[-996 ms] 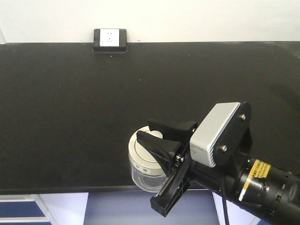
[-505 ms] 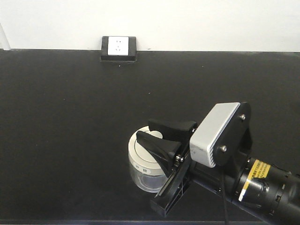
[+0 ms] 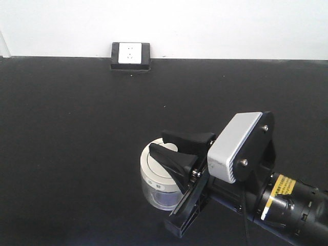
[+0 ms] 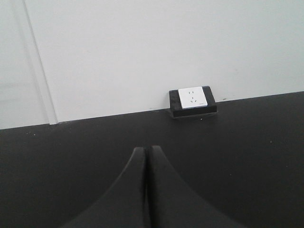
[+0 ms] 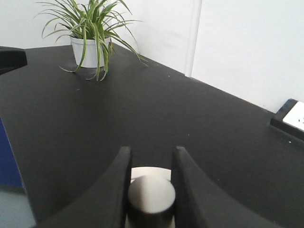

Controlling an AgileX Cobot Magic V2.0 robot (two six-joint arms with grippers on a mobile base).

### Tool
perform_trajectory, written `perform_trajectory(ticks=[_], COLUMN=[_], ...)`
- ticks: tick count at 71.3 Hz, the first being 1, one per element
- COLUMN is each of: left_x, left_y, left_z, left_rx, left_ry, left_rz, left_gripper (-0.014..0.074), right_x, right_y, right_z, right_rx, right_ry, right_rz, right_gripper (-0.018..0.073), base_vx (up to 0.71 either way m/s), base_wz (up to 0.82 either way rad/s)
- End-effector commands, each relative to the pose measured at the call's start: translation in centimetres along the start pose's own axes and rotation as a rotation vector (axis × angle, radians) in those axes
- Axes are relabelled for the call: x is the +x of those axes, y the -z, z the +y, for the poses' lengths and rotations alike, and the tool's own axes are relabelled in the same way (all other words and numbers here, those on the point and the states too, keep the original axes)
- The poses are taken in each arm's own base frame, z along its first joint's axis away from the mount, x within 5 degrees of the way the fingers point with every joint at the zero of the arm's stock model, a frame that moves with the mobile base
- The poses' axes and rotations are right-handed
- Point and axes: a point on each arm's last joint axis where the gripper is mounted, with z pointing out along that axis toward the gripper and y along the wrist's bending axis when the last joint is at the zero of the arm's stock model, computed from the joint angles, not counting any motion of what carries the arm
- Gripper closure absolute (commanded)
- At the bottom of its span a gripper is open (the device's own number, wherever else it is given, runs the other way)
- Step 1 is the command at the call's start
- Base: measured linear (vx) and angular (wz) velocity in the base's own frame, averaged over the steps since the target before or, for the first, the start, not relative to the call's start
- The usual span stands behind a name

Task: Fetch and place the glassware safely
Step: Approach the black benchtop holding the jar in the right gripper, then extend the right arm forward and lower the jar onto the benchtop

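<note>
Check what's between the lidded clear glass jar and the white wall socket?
Nothing. Front view: only bare black countertop between the cream-lidded clear glass jar and the white socket.

Matte black flat worktop (image 3: pixel 77 128): spans the full width of the front view. White-faced wall socket in a black rectangular housing (image 3: pixel 130 53): seated at the worktop's rear edge, against the plain white wall (image 3: pixel 215 25). White vertical wall strip (image 4: pixel 40 71): left of the socket, well apart. Green long-leaved plant (image 5: pixel 92 21) in a round white pot (image 5: pixel 78 52): upright on the worktop near a corner. Blue panel (image 5: pixel 6 156): below the worktop edge.
</note>
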Motion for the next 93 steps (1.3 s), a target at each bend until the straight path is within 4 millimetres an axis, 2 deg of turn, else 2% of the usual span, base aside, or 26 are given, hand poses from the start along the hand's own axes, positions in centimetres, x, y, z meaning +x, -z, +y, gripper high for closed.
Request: perform_trajectory(ticks=[1, 93], left_x=[-1.62, -1.61], left_y=[-0.03, -0.04], left_z=[0.04, 0.04], left_rx=[0.001, 0.001], left_ry=[0.017, 0.017], left_rz=[-0.094, -0.093], left_gripper=[0.0603, 0.0603], right_x=[-2.39, -2.38], right_y=[0.28, 0.26], right_z=[-0.09, -0.08], right_rx=[-0.001, -0.002], right_ry=[0.008, 0.009], right_rz=[-0.155, -0.155], right_gripper=[0.0563, 0.0563], base_vx=[0.00, 0.00], base_wz=[0.00, 0.00])
